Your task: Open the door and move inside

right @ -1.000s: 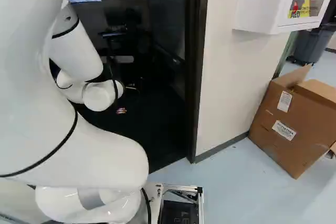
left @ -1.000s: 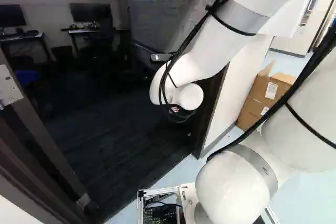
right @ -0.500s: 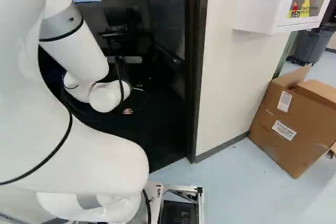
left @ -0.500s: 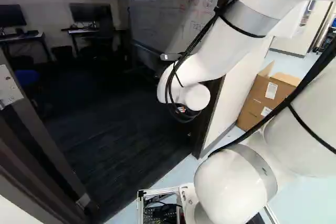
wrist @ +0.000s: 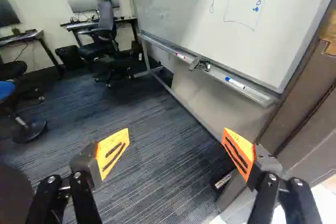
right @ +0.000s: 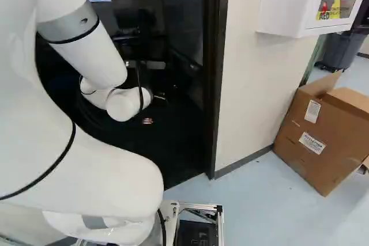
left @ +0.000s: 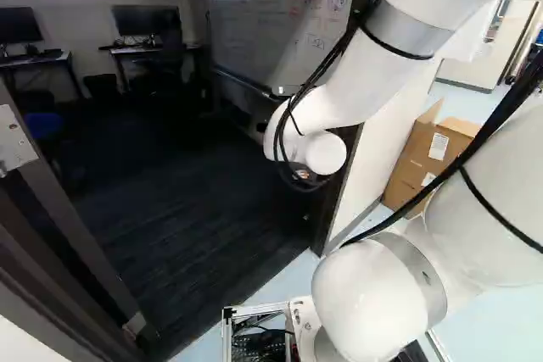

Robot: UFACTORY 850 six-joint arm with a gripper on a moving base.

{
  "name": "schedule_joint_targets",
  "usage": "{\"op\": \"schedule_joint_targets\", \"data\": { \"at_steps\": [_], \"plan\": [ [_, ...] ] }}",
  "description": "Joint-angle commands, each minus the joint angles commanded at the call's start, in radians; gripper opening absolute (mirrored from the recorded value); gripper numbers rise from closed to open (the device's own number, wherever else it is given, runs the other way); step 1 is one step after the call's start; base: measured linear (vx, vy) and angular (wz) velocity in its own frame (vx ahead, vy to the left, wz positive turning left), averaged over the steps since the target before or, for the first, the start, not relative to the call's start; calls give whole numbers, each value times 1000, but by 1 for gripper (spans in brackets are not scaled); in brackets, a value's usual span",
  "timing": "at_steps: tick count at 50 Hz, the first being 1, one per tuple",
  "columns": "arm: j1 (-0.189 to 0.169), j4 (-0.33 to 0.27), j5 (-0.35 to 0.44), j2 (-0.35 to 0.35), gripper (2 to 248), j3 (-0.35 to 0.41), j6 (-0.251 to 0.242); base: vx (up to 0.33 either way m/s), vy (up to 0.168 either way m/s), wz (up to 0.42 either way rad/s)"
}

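Pointing into the open doorway, the glossy white arm (left: 356, 82) bends at its rounded wrist, with black cables (left: 280, 125) looped along it. Its gripper (right: 147, 121) has its two fingers spread wide apart, their wedge-shaped orange pads (wrist: 113, 153) marked with dark strips. The dark, straight-edged door frame (right: 213, 73) runs upright at one o'clock in the right base view. At nine o'clock in the left base view, a dark edge bears a flat metal plate (left: 13, 143); whether that edge is door or frame I cannot tell.

Ahead of the gripper spreads ribbed, dark carpet (wrist: 152, 119). From the gripper, a smooth whiteboard (wrist: 247, 40) stands at one o'clock, markers on its metal tray; a dark office chair (wrist: 106, 22) is at eleven, beside a tabletop (wrist: 79, 25).

In the right base view, a boxy white cabinet (right: 282, 4) with a clear front hangs at two o'clock, and a brown cardboard box (right: 300, 136), flaps open, leans at three above smooth, pale floor (right: 253, 211).
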Motion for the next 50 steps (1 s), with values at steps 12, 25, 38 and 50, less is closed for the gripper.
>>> {"op": "schedule_joint_targets", "data": {
  "at_steps": [12, 25, 38, 50],
  "plan": [
    [-48, 0, 0, -9, 247, -8, 0, 0, 0, 0],
    [-92, 0, 0, -15, 247, -14, 0, 0, 0, 0],
    [-98, 0, 0, -16, 247, -14, 0, 0, 0, 0],
    [-98, 0, 0, -16, 247, -14, 0, 0, 0, 0]
  ]
}}
